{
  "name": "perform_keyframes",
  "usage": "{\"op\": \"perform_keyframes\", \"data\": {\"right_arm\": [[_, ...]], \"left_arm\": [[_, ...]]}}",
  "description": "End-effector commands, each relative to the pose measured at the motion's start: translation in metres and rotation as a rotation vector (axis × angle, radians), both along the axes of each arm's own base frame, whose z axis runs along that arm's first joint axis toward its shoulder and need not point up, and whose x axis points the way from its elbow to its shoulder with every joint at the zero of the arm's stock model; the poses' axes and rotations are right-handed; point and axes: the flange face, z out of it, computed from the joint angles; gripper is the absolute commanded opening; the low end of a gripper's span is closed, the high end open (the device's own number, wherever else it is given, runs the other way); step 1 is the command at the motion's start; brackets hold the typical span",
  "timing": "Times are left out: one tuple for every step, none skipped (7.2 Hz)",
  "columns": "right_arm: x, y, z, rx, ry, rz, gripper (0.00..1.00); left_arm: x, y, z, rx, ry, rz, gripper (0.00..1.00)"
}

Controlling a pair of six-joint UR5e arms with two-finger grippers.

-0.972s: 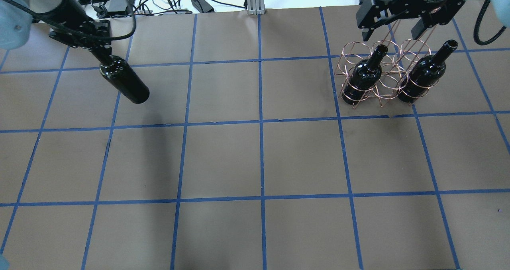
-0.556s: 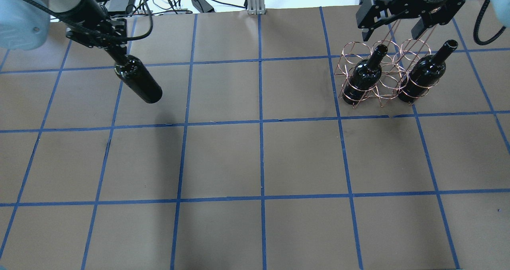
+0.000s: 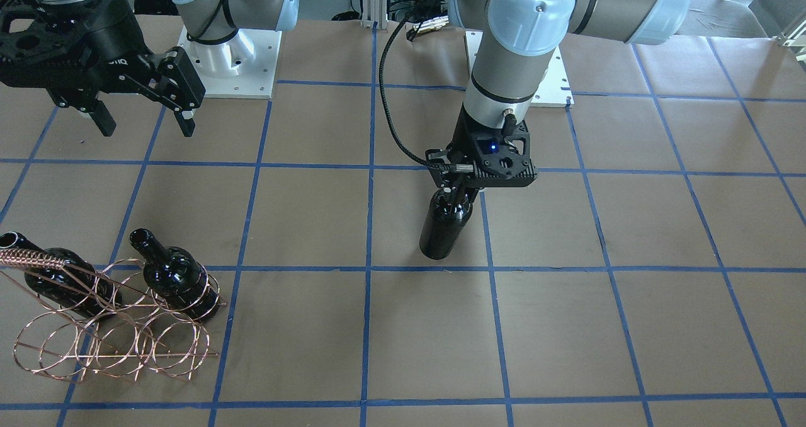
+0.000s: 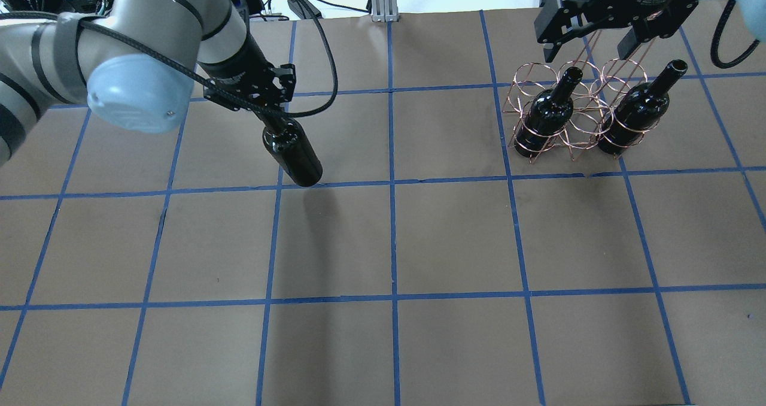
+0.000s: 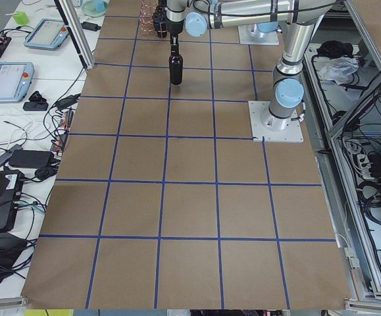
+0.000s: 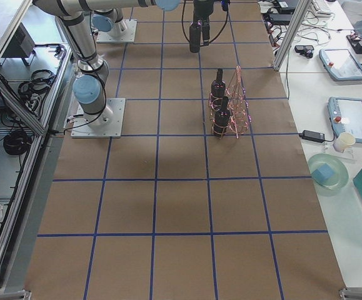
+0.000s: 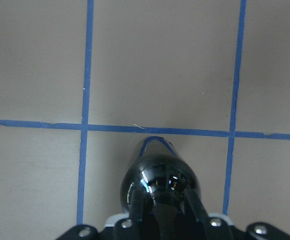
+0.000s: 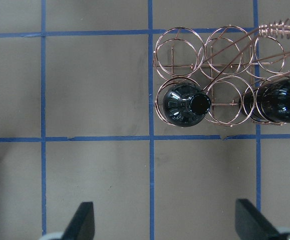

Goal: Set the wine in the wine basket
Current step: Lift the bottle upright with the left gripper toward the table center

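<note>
In the overhead view you had the left gripper (image 4: 267, 117) clamped on the neck of the wine bottle (image 4: 296, 157); the bottle hung neck-up and a little tilted, its base over a blue tape line (image 4: 335, 184), left of the middle of the counter (image 4: 455, 238); I could not tell from any view how far the base stood off the surface. That bottle was well apart from the wine basket (image 4: 579, 117); the basket stood on the right side of the counter, toward the far edge, its copper hoops in rows and its coiled handle (image 8: 284, 26) slanting up. Two more dark bottles sat in it, necks up and leaning; the left-hand bottle (image 4: 543, 118) was in a hoop at the basket's left end; the right-hand bottle (image 4: 634, 115) was at its right end, with one hoop between them. Your right gripper (image 4: 587, 50) hovered above the basket, fingers spread wide, gripping nothing.
</note>
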Motion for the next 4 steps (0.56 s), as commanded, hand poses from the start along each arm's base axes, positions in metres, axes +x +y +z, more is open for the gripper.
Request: {"op": "perform_keyframes", "data": {"right_arm": [[0.0, 0.0, 0.0, -0.001, 0.001, 0.0, 1.0], [0.0, 0.0, 0.0, -0.001, 0.001, 0.0, 1.0], [0.0, 0.0, 0.0, -0.001, 0.0, 0.0, 1.0], [0.0, 0.0, 0.0, -0.002, 0.0, 0.0, 1.0]], "left_arm": [[-0.007, 0.022, -0.002, 0.013, -0.004, -0.011, 0.0], [-0.006, 0.028, -0.006, 0.022, -0.006, -0.012, 0.0], [-0.005, 0.034, -0.014, 0.042, -0.005, -0.014, 0.0], [-0.008, 0.042, -0.018, 0.063, -0.013, -0.023, 0.0]]}}
